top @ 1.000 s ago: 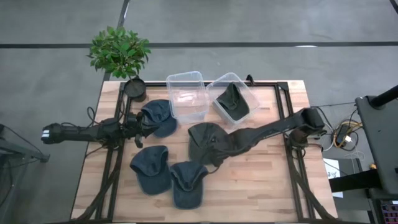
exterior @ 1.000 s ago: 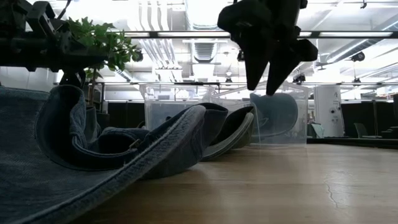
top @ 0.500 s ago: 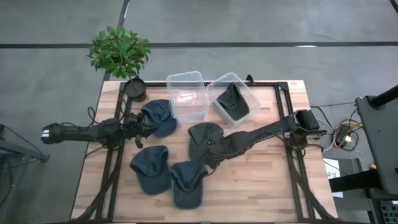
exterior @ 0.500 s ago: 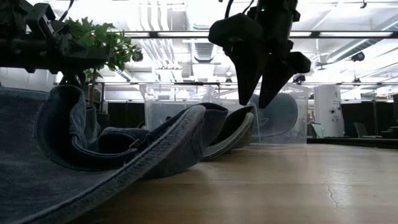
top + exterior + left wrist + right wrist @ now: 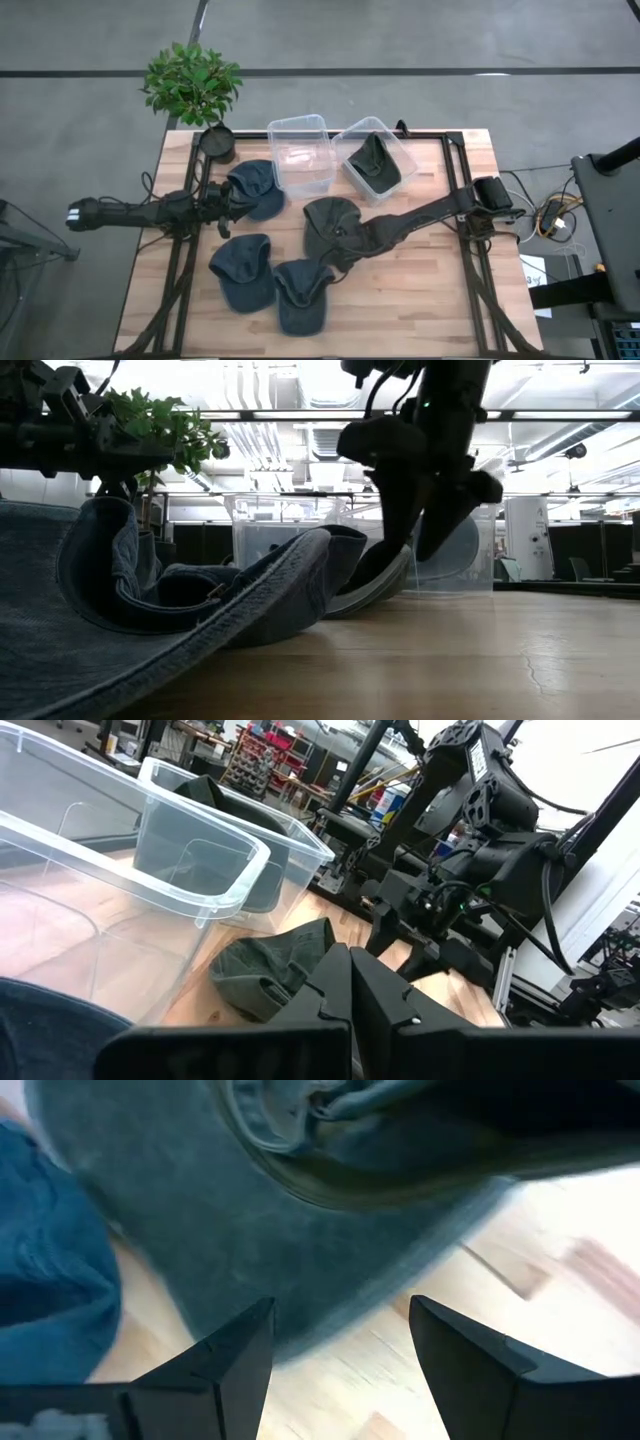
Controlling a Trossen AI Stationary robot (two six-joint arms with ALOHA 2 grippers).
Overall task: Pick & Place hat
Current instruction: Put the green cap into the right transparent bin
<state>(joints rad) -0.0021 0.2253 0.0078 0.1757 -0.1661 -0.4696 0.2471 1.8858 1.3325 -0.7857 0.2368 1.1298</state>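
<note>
One olive cap (image 5: 376, 166) already lies in the right clear bin (image 5: 397, 146); four caps remain on the table (image 5: 430, 290). The right gripper (image 5: 340, 1342), fingers spread and empty, hangs over the dark green cap (image 5: 327, 222). The left gripper (image 5: 352, 982), fingers pressed together, waits by the far-left blue cap (image 5: 255, 186).

Right gripper (image 5: 410, 550) has descended onto olive hat (image 5: 330, 222).

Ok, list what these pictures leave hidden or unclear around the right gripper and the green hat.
- High view: the right gripper is covered by its own arm, over the green hat.
- Low view: a blue hat up close hides part of the green hat.
- Right wrist view: open fingers straddle the brim; contact is blurred.
- Left wrist view: left gripper shut.
</note>
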